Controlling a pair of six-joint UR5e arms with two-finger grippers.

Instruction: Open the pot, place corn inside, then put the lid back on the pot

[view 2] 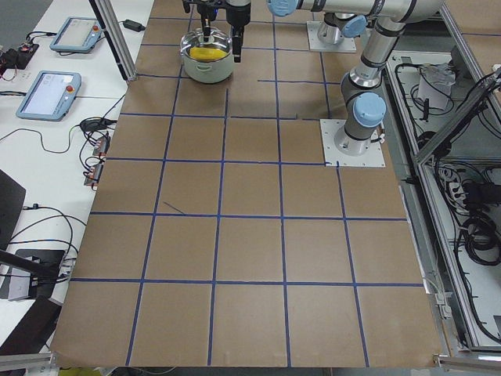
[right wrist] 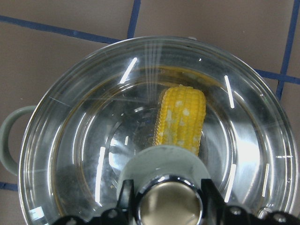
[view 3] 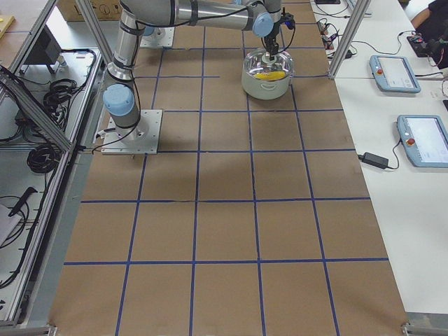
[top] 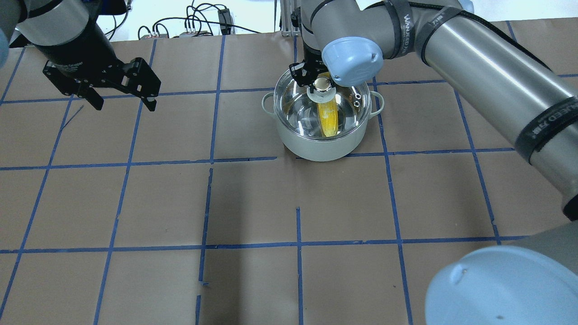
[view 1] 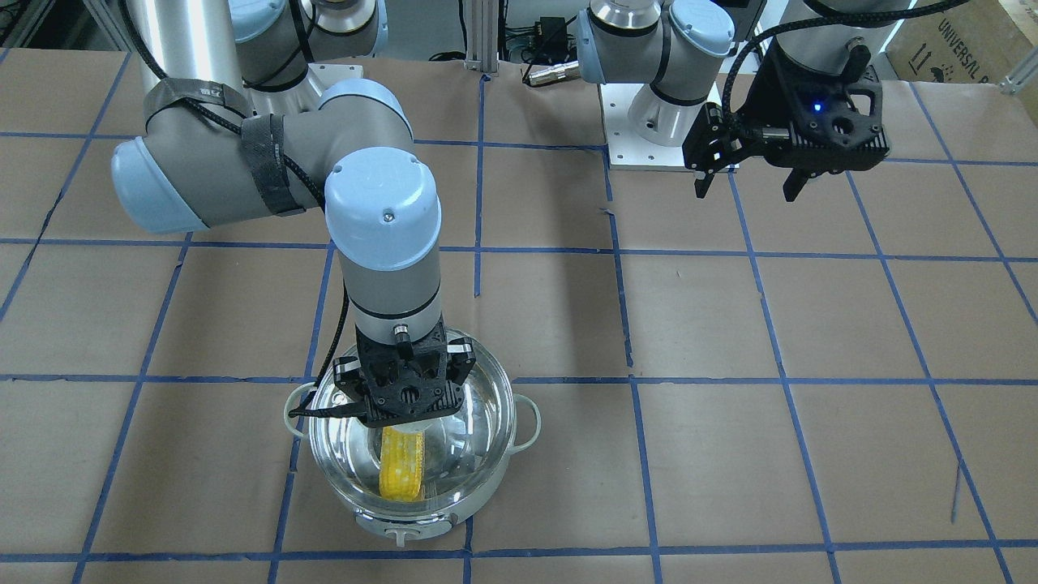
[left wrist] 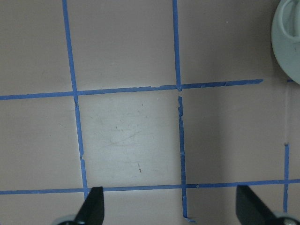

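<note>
The pale grey pot (view 1: 405,523) stands on the table, also seen in the overhead view (top: 316,149). The yellow corn (view 1: 403,466) lies inside it and shows through the glass (right wrist: 182,117). The clear glass lid (view 1: 474,426) covers the pot and looks level with its rim (right wrist: 70,140). My right gripper (view 1: 404,418) is straight above the lid's centre, its fingers (right wrist: 125,194) closed on the lid's knob (right wrist: 168,206). My left gripper (view 1: 746,182) (top: 122,101) hangs open and empty, far from the pot.
The table is brown paper with a grid of blue tape (top: 210,158). The pot's edge (left wrist: 288,42) shows at the top right of the left wrist view. Cables and connectors (top: 198,27) lie past the table's far edge. Tablets (view 2: 48,92) sit on a side bench.
</note>
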